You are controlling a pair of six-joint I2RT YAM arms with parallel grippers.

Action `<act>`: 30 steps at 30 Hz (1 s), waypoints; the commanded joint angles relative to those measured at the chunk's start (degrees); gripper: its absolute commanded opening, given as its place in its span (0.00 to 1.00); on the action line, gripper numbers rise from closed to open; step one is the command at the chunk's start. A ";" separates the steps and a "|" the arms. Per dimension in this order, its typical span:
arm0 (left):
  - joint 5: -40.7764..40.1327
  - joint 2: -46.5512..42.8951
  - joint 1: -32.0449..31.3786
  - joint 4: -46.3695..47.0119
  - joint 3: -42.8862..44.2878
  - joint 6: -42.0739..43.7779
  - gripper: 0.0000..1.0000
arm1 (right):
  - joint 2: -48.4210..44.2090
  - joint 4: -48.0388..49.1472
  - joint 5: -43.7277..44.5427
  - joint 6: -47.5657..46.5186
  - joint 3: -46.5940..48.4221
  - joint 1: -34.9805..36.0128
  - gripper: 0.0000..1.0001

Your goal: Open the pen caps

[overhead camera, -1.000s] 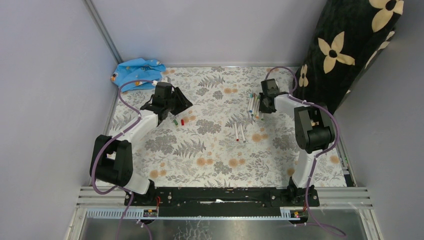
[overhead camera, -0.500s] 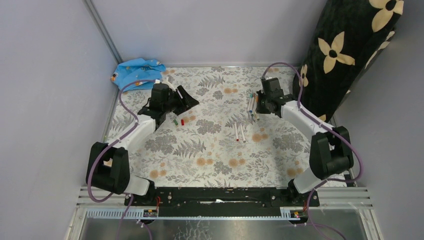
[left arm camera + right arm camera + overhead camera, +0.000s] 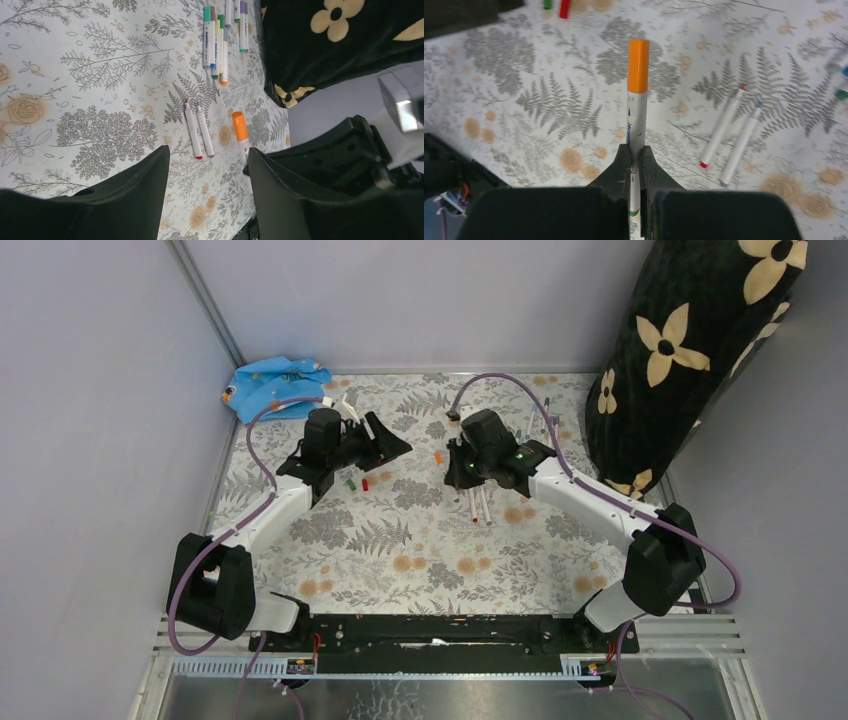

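My right gripper (image 3: pixel 450 464) is shut on a white pen (image 3: pixel 637 117) whose orange cap (image 3: pixel 638 66) points left, above the floral mat near the middle; the cap also shows in the top view (image 3: pixel 439 457) and the left wrist view (image 3: pixel 240 126). My left gripper (image 3: pixel 387 444) is open and empty, a short way left of that cap, its fingertips (image 3: pixel 162 155) facing it. A loose green cap (image 3: pixel 351 483) and red cap (image 3: pixel 365 483) lie below the left gripper. Two uncapped pens (image 3: pixel 479 505) lie below the right gripper. A row of capped pens (image 3: pixel 220 35) lies at the back right.
A blue cloth (image 3: pixel 275 380) lies in the back left corner. A black flowered bag (image 3: pixel 690 340) stands at the back right, beside the pen row. Grey walls close the mat (image 3: pixel 400 550) at the left and back.
My right arm has swung left from the pen row to the middle, carrying the orange-capped pen. My left gripper has shifted slightly right toward it and stays open.
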 commanded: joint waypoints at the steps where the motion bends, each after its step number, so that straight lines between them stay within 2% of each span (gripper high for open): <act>1: 1.26 -1.19 -1.09 2.74 0.03 -0.89 0.66 | 1.91 0.94 -0.34 1.84 5.46 4.90 0.00; 11: 0.79 -0.73 -2.03 2.31 -0.03 -1.28 0.66 | 7.56 0.77 2.05 2.27 12.37 11.11 0.00; 30: -0.96 -0.48 -2.08 0.33 -0.38 -0.19 0.65 | 8.00 0.38 3.13 1.77 15.67 11.99 0.00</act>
